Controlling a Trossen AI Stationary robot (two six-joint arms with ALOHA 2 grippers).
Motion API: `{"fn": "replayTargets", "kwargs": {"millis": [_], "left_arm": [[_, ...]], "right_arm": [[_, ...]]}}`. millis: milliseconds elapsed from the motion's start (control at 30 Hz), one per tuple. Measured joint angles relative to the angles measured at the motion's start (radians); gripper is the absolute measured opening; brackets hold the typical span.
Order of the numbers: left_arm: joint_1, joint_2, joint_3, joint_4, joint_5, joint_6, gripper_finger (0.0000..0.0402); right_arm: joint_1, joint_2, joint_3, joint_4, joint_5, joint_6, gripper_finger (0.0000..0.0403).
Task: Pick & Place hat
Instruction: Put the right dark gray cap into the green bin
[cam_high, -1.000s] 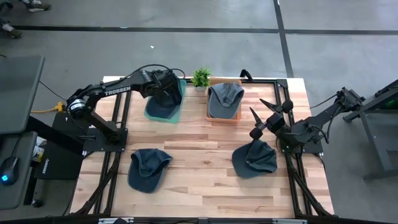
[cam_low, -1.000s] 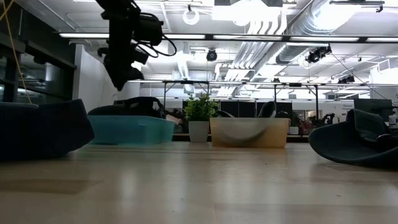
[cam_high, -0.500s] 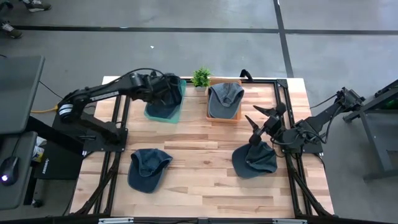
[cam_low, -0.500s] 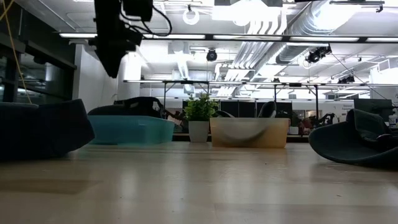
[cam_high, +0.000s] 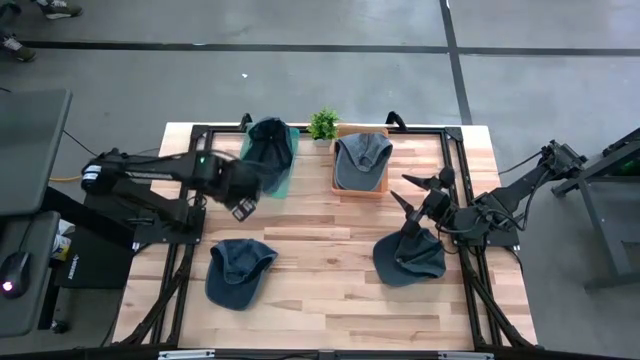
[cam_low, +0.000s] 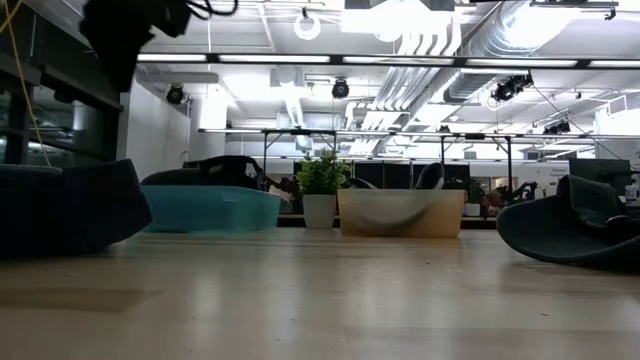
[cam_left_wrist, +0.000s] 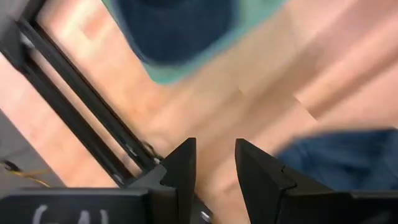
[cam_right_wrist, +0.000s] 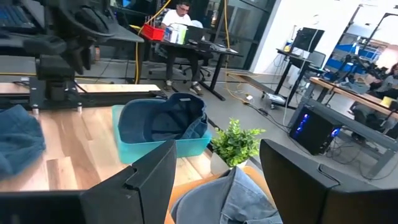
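High view: left gripper (cam_high: 243, 204), fingers narrowly parted and empty, hovers between the teal bin (cam_high: 283, 183) holding one hat (cam_high: 268, 141) and a loose hat (cam_high: 238, 270). Right gripper (cam_high: 418, 192), partly open, hangs above another hat (cam_high: 410, 256). Soft cloth could slip or bunch if pinched at the brim

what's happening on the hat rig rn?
Hat sorting, mid-run. One hat already lies in the teal bin, another in the tan bin. The left gripper is empty, fingers a little apart, over bare table between the teal bin and a loose hat at the front left. The right gripper hangs open well above the other loose hat, not yet gripping it.
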Motion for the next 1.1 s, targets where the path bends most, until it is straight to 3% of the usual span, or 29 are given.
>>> {"fn": "replayTargets", "kwargs": {"millis": [367,767,867,1100], "left_arm": [[-0.32,0.038,0.0,0.004,0.029,-0.393,0.0107],[-0.484,0.17,0.0,0.003,0.055,-0.626,0.0116],[-0.5,0.209,0.0,0.003,0.064,-0.631,0.013],[-0.547,0.278,0.0,0.002,0.095,-0.632,0.0159]], "right_arm": [[0.0,0.0,0.0,-0.01,-0.044,0.007,0.0226],[0.0,0.0,0.0,-0.076,-0.114,0.062,0.0226],[0.0,0.0,0.0,-0.091,-0.189,0.065,0.0226],[0.0,0.067,0.0,-0.078,-0.48,0.076,0.0226]]}}
